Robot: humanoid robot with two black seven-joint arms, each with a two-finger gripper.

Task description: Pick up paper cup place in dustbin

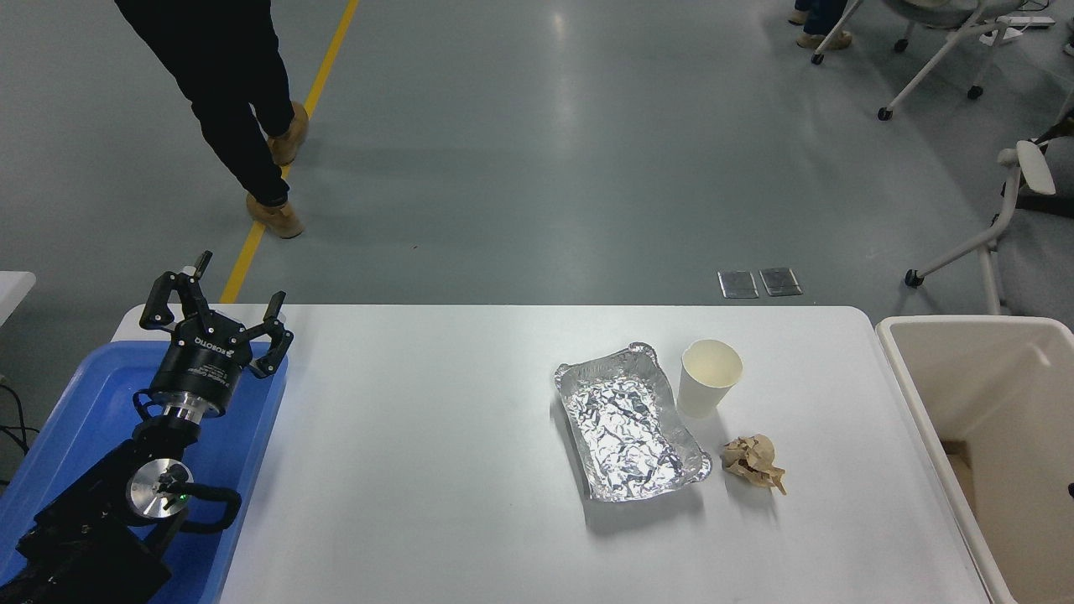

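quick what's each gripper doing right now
Left gripper: open, empty, parked over the blue tray.
Right gripper: not in view.

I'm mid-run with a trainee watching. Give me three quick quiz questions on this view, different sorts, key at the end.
1. True or false: the paper cup lies on its side.
2. What sits nearest the cup: (a) foil tray, (b) blue tray, (c) dustbin?
3. Which end effector is in view, and over what?

Key: 1 false, it stands upright. 2 (a). 3 The left end effector, open, over the blue tray; the right is not in view.
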